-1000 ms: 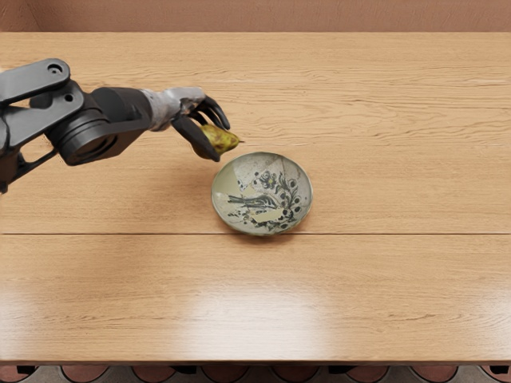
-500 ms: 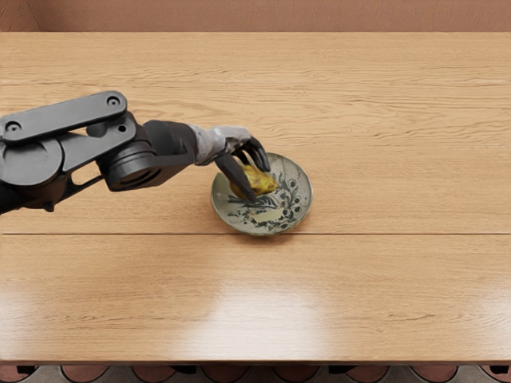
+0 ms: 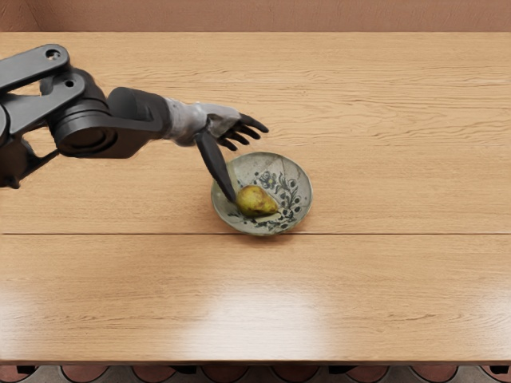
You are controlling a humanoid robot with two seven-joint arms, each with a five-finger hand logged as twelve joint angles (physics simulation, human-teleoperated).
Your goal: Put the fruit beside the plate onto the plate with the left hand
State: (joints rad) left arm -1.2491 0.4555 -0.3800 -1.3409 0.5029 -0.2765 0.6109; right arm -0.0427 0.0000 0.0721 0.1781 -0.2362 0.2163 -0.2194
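Observation:
A yellow-green pear (image 3: 255, 200) lies inside the patterned grey plate (image 3: 291, 177) near the middle of the table, on the plate's front-left part. My left hand (image 3: 231, 144) hovers above and to the left of the plate, its fingers spread open and holding nothing. The thumb (image 3: 217, 166) points down toward the plate's left rim, just left of the pear and apart from it. The left arm comes in from the picture's left edge. No right arm shows.
The wooden table (image 3: 359, 279) stretches wide around the plate, with a seam running across it just below the plate. Its front edge lies near the bottom of the picture.
The left hand carried the pear from left of the plate over it, let go, and drew back up and left. The pear now rests on the plate.

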